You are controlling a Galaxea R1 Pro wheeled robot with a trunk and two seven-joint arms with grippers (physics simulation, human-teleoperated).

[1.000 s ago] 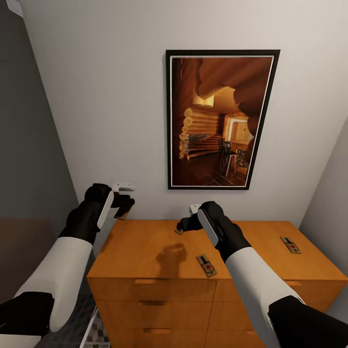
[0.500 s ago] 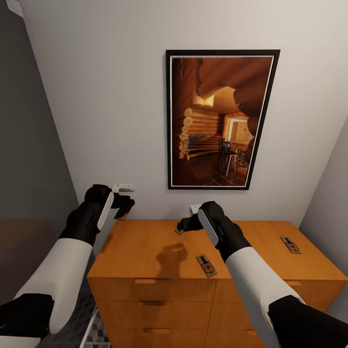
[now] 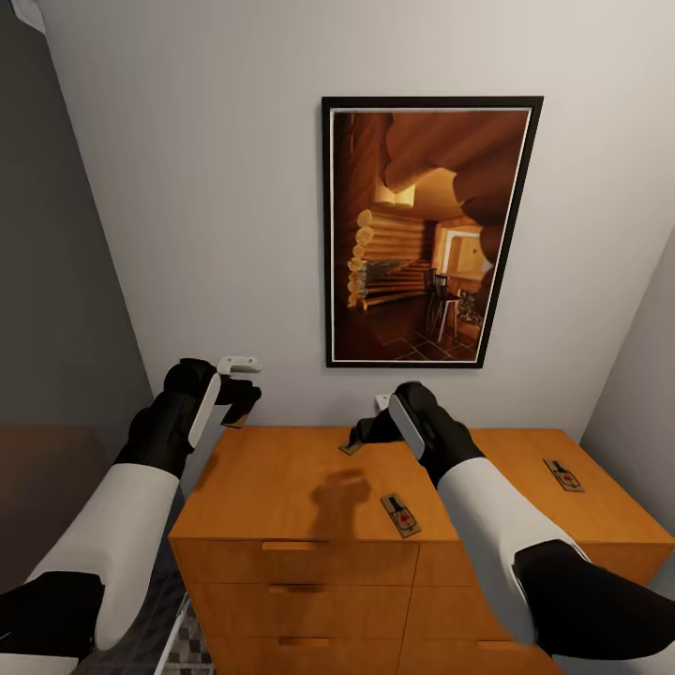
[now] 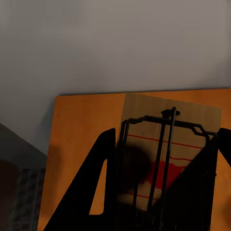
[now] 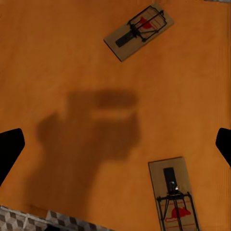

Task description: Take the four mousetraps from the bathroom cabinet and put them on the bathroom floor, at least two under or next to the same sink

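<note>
The left pincer (image 3: pixel 242 405) hangs off the left rear corner of the cabinet (image 3: pixel 281 483), clamped on a mousetrap (image 4: pixel 166 144) — in the left wrist view the tan board with its dark wire and red spot sits squarely between the two black fingers (image 4: pixel 98 183). The right pincer (image 3: pixel 361 437) hovers over the cabinet's flat top, its jaws spread wide with nothing between them; the right wrist view shows the black fingertips (image 5: pixel 9 149) at either edge, and two mousetraps and the arm's shadow on the orange wood. A second mousetrap (image 3: pixel 351 447) lies on the top just below that pincer, a third (image 3: pixel 400 515) near the front edge, and a fourth (image 3: pixel 563 474) well apart toward the right end. A framed picture of a log cabin interior (image 3: pixel 429 232) hangs on the white wall above. A strip of the cube-patterned bathroom floor (image 3: pixel 192 647) shows beside the drawers.
</note>
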